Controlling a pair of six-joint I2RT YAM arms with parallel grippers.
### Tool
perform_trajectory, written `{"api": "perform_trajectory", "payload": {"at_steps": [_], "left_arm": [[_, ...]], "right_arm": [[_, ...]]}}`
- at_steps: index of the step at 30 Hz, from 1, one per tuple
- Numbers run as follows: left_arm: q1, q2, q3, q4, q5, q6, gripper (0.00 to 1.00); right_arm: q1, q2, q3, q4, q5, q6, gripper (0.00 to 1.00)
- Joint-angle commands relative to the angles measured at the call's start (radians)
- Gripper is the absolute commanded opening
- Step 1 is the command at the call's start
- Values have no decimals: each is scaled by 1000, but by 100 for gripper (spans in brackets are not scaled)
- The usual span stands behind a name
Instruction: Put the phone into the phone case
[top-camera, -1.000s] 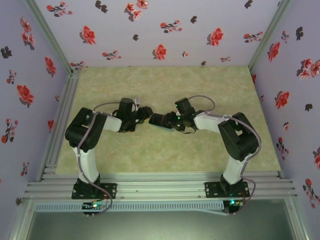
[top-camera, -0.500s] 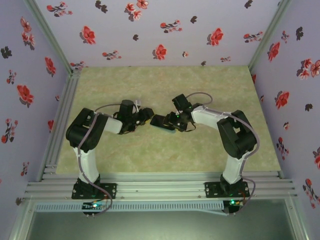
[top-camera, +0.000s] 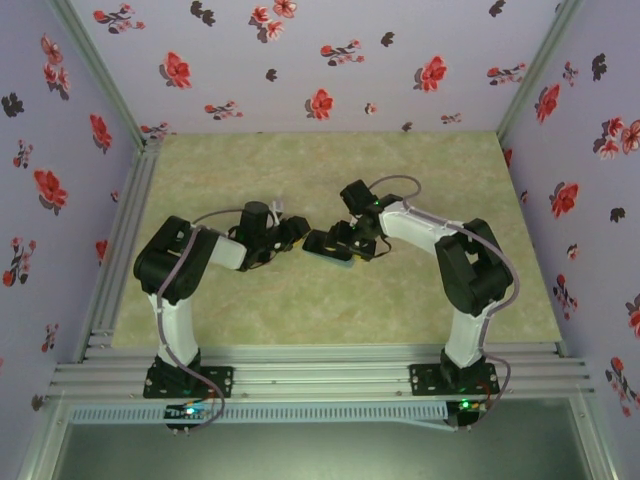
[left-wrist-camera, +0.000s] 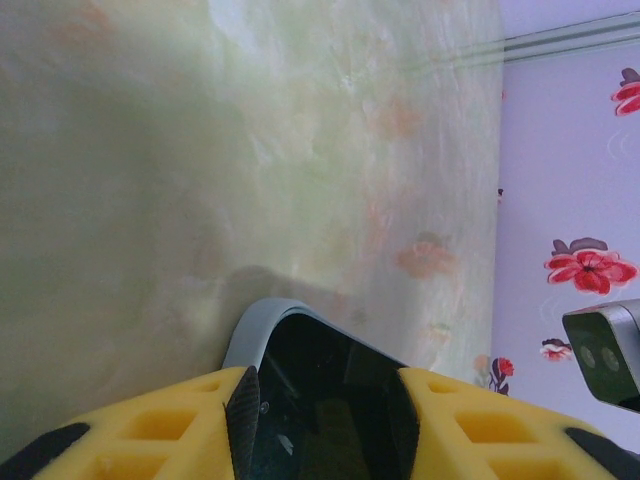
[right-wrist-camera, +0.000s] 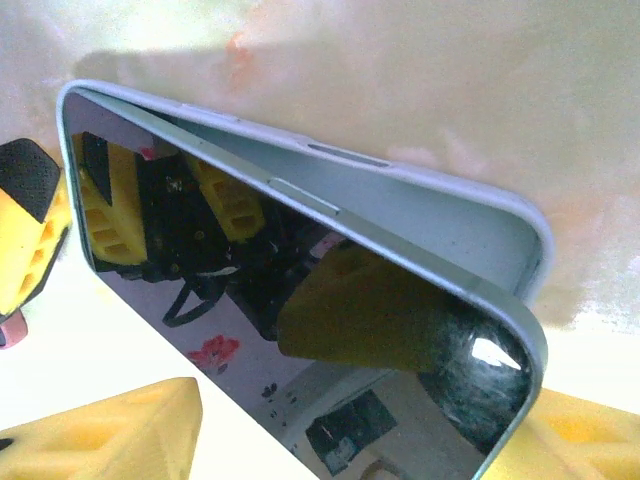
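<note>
Grey phone case (right-wrist-camera: 430, 215) half-filled; 1 long edge of phone (right-wrist-camera: 300, 330) seated, other raised; left claw (left-wrist-camera: 325, 420) clamps the case end, right claw (right-wrist-camera: 355, 430) open; pressing-in remains.

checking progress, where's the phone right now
Top view: centre of the table. The phone sits tilted in the grey case, one long edge raised, its end clamped by the left end effector.

Soft, even overhead light, and the top view is sharp. My right wrist catches the phone (right-wrist-camera: 300, 330) mirroring hard, with one white glint. Left wrist view is blurry up close, the table (left-wrist-camera: 150, 200) shadowed.
</note>
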Motion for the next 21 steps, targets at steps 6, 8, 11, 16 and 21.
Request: {"api": "perform_trajectory", "payload": {"at_steps": [6, 8, 11, 16, 21], "left_arm": [[-14, 10, -11, 21, 24, 2, 43], [-13, 9, -8, 21, 23, 3, 43], [-14, 7, -5, 17, 23, 4, 43], [-14, 3, 1, -7, 19, 18, 44], [-14, -2, 4, -32, 18, 32, 43]], "right_arm": [[9, 47, 33, -52, 11, -23, 73], [9, 56, 39, -66, 8, -28, 73], [9, 59, 47, -80, 10, -38, 75], [8, 69, 76, -127, 17, -59, 76], [8, 72, 90, -142, 22, -68, 78]]}}
